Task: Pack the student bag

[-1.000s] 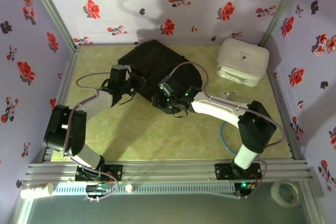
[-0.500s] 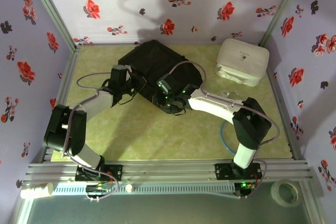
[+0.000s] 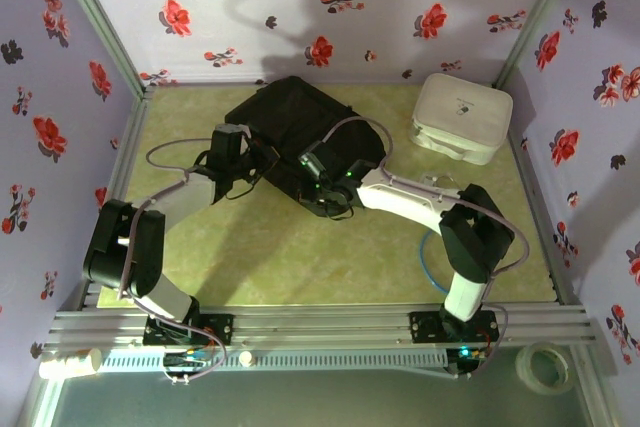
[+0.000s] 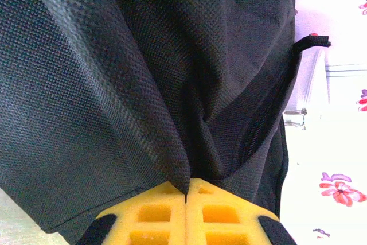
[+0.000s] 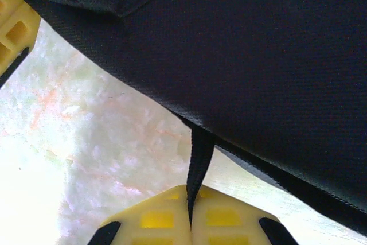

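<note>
My right fingers clench a thin black strap of the large black soft fabric student bag. My left fingers pinch its cloth. It lies on the green worktop's far half. If I pull unevenly, either hold may slip.

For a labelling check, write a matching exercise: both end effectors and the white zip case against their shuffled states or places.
1. left end effector
2. right end effector
3. white rounded-rectangular zip case

a. far right corner of the green table
b. shut on a fold of the large black soft fabric backpack
c. shut on a thin black strap

Pairs: 1-b, 2-c, 3-a
</note>
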Motion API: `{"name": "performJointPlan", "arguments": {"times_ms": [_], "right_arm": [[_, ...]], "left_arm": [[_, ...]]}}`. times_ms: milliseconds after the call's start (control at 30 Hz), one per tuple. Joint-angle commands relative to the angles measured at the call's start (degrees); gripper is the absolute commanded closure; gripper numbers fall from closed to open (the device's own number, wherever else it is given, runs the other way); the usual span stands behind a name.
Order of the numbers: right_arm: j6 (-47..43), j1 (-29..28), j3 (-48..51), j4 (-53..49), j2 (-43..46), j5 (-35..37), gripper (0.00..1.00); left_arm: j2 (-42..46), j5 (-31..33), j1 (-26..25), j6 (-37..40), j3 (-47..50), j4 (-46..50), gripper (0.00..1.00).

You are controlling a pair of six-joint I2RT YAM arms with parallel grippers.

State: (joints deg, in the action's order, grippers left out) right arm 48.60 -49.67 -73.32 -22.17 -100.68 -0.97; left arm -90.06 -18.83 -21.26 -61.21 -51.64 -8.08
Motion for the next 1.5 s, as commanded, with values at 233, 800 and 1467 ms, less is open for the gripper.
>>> {"name": "performJointPlan", "arguments": {"times_ms": [233,800,1467], "right_arm": [[-3.9,2.9,9.8,-2.1,10.4,3.7,1.0],[-3.4,6.2,18.5,-10.8,21.2,14.8,1.0],[-18.1,9.4,10.3,-0.6,14.0,-2.4,1.0]], "left_arm": [[0.0,5.2,-0.1,1.3,-1.7,2.1,1.0],[-0.9,8.1,0.7,0.6,-0.6,3.1,1.0],[-2.8,10.4,5.0,4.9,-1.8,6.2,0.72]]}}
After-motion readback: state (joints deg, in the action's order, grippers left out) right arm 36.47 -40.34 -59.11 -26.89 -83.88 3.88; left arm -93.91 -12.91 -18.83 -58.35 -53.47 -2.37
